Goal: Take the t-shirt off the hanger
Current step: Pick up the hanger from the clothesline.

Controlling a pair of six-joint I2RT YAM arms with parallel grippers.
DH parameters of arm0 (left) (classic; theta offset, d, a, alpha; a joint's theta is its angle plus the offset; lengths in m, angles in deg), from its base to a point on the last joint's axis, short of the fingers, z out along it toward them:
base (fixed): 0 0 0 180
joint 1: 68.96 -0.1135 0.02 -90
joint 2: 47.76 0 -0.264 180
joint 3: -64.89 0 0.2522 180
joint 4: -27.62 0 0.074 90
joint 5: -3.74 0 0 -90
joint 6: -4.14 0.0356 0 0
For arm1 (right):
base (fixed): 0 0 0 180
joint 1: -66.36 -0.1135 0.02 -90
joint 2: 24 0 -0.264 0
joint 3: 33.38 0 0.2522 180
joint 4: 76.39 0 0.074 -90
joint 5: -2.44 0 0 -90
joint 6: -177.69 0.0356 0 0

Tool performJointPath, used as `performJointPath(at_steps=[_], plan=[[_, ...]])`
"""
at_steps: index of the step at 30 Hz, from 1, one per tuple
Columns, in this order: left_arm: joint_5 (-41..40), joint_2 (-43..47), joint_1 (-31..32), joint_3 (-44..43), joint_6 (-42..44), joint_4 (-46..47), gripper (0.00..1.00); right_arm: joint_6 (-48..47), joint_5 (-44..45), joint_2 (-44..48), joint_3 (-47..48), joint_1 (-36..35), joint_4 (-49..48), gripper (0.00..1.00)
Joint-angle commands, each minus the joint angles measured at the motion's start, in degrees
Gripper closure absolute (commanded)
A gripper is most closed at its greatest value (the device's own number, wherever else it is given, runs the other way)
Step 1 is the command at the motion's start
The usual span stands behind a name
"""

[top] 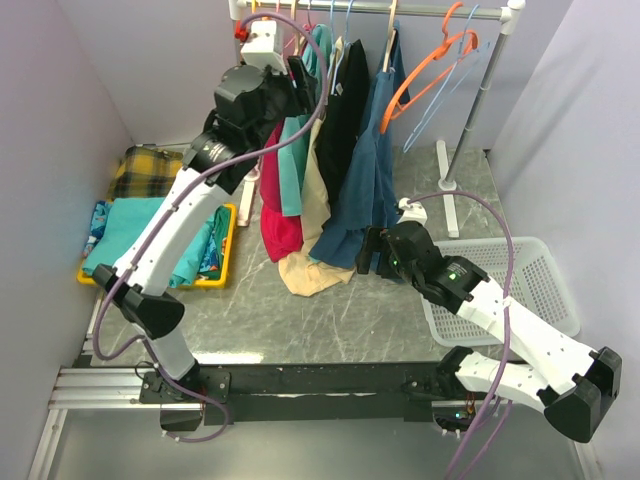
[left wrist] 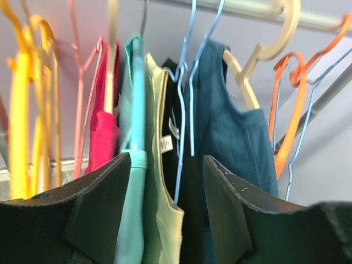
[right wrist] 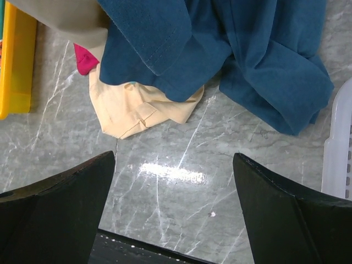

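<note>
Several t-shirts hang on hangers from a rail (top: 420, 10): red (top: 280, 215), teal (top: 292, 165), cream (top: 312, 255), black (top: 345, 110) and dark blue (top: 372, 180). My left gripper (top: 300, 75) is raised to the shirts' shoulders and is open. In the left wrist view (left wrist: 166, 181) the teal shirt (left wrist: 135, 110), the cream shirt (left wrist: 159, 181) and a blue wire hanger (left wrist: 184, 110) lie between its jaws. My right gripper (top: 365, 250) is open and empty, low by the blue shirt's hem (right wrist: 231, 60), above bare tabletop (right wrist: 175, 187).
Empty orange (top: 425, 65) and light blue hangers (top: 450, 85) hang at the rail's right end. A yellow tray (top: 215, 275) with folded clothes sits at the left, a plaid cloth (top: 145, 170) behind it. A white basket (top: 525, 290) stands at the right. The rail's post (top: 470, 110) stands behind.
</note>
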Motion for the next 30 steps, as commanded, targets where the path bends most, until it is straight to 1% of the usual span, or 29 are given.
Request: performJointPath(at_steps=[1,5,9,14,30], plan=[[-1.0,5.3,0.0,1.2,1.6,4.3,0.38,0.7,-0.3,0.0,0.5,0.2,-2.2,0.05],[-0.2,3.1,0.1,-2.2,1.7,1.1,0.39,1.1,-0.4,-0.2,0.5,0.2,-2.1,0.05],[1.6,1.7,0.1,-3.2,1.1,-0.2,0.43,1.4,-0.2,-0.1,0.6,0.2,-1.7,0.05],[1.7,-0.2,0.1,-4.8,0.0,-1.5,0.45,1.4,0.1,0.7,0.6,0.2,-1.2,0.05],[-1.7,-3.5,0.3,-4.0,1.4,-1.1,0.47,1.1,0.2,1.0,0.0,0.3,-1.0,0.05]])
